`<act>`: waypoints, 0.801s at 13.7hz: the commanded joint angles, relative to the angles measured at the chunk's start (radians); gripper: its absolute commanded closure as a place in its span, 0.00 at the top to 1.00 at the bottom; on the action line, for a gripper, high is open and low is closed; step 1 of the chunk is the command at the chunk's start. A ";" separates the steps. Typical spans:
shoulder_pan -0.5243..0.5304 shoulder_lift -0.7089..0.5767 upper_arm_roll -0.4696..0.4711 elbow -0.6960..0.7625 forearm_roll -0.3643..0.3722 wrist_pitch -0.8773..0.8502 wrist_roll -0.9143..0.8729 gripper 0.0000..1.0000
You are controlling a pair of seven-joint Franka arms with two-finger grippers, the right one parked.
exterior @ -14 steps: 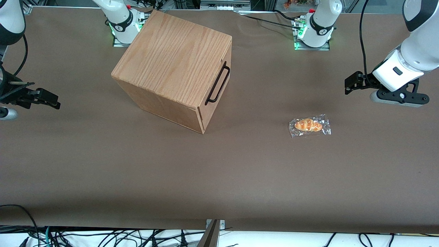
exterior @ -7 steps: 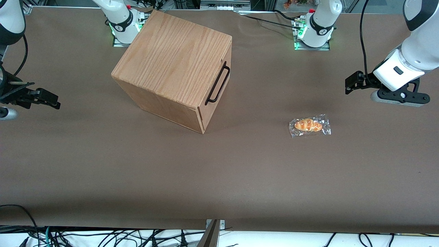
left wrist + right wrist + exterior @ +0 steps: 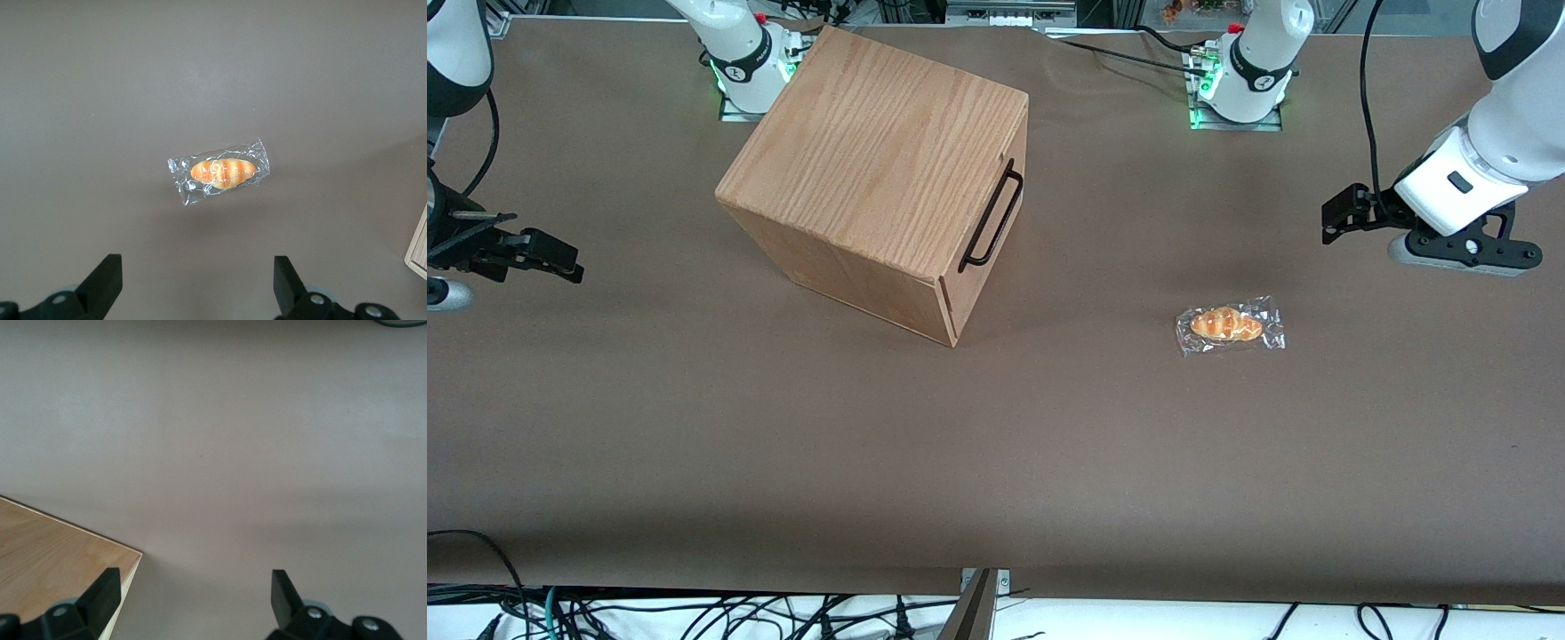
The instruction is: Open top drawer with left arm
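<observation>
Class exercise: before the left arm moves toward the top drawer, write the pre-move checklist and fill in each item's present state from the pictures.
1. Top drawer shut, ready to pull: ok.
2. Black handle unobstructed: ok.
3. Pincer open and holding nothing: ok.
4. Pincer at the handle: not ok, it hangs above the table toward the working arm's end.
5. Wrapped bread away from the drawer front: ok.

wrapped bread roll point(image 3: 1230, 326) (clear plastic), lying flat on brown table point(image 3: 996, 444), toward the working arm's end

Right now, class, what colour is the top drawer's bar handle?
Black, on the top drawer's handle; clearest in the front view.
</observation>
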 commanded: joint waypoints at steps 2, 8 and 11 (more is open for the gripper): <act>-0.007 -0.021 0.007 -0.017 -0.007 -0.017 -0.002 1.00; -0.009 -0.017 0.004 -0.003 -0.009 -0.058 -0.005 1.00; -0.048 -0.004 -0.016 -0.002 -0.021 -0.059 -0.078 1.00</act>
